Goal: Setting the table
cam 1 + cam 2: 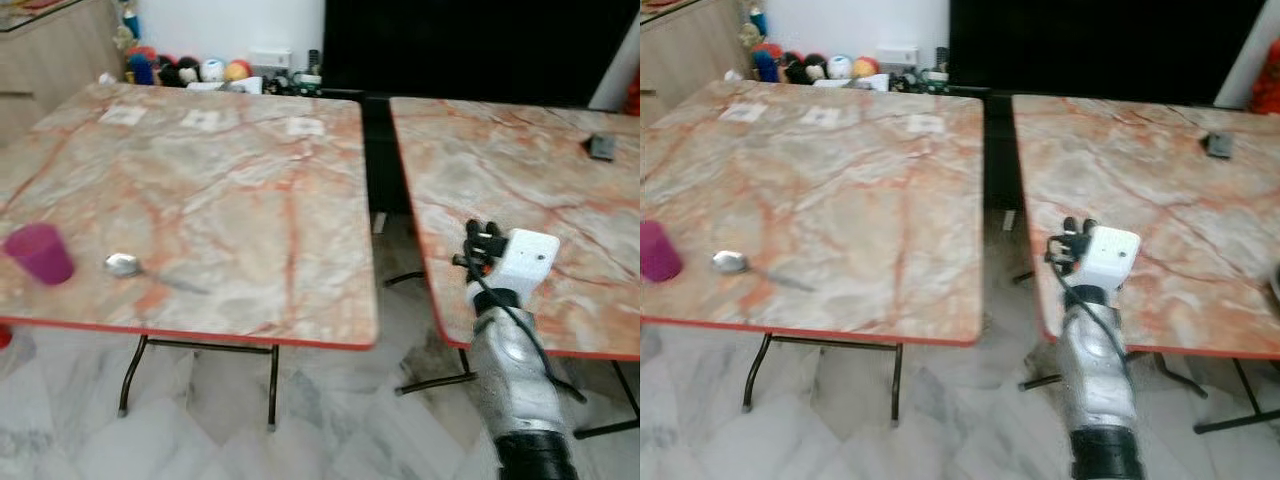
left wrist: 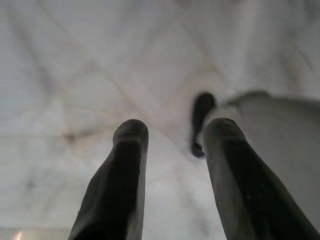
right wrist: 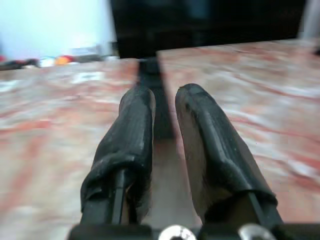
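Two marble-patterned tables, left table (image 1: 220,190) and right table (image 1: 520,190), stand side by side on a pale tiled floor (image 1: 330,410), a dark gap between them. Near the left table's front edge sit a purple cup (image 1: 38,252) and, just beside it, a spoon (image 1: 125,266). A small dark object (image 1: 601,147) lies on the right table; no writing is legible. The right gripper (image 1: 481,238) hovers over that table's near corner, fingers slightly parted and empty in its wrist view. The left gripper (image 2: 172,165), fingers apart, empty, points at floor.
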